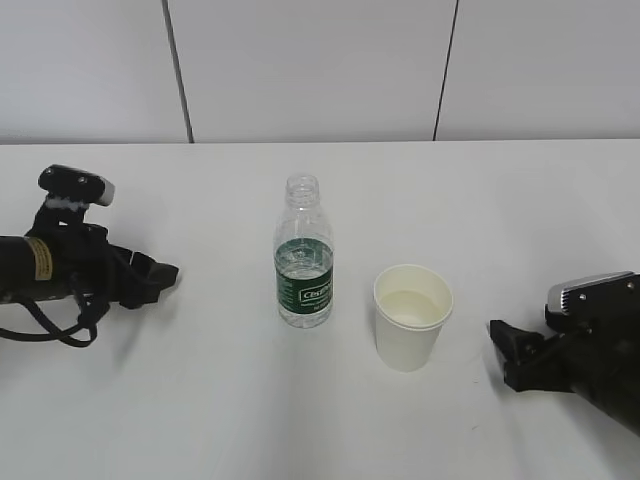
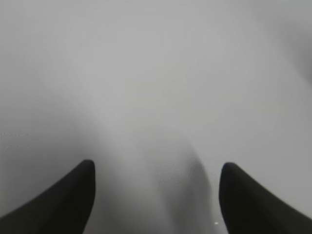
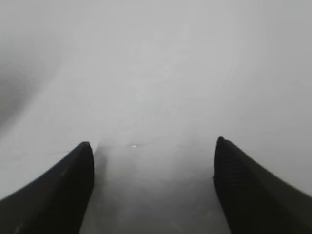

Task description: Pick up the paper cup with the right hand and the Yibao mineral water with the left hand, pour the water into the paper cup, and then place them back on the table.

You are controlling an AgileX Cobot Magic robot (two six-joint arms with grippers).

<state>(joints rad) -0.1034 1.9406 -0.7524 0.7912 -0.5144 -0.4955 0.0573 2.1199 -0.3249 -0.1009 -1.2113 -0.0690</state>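
Observation:
The Yibao mineral water [image 1: 303, 255], a clear capless bottle with a green label, stands upright at the middle of the white table [image 1: 230, 410]. The paper cup [image 1: 410, 316] stands upright just right of it, apart from it. My left gripper [image 1: 165, 274] lies low on the table, well left of the bottle, open and empty. My right gripper [image 1: 503, 345] lies low, right of the cup, open and empty. In the left wrist view the gripper [image 2: 156, 195] shows only bare table between the fingers. The right wrist view shows the same for its gripper [image 3: 153, 185].
A grey panelled wall [image 1: 320, 70] runs behind the table's far edge. The left arm's loose black cables [image 1: 55, 325] hang onto the table at far left.

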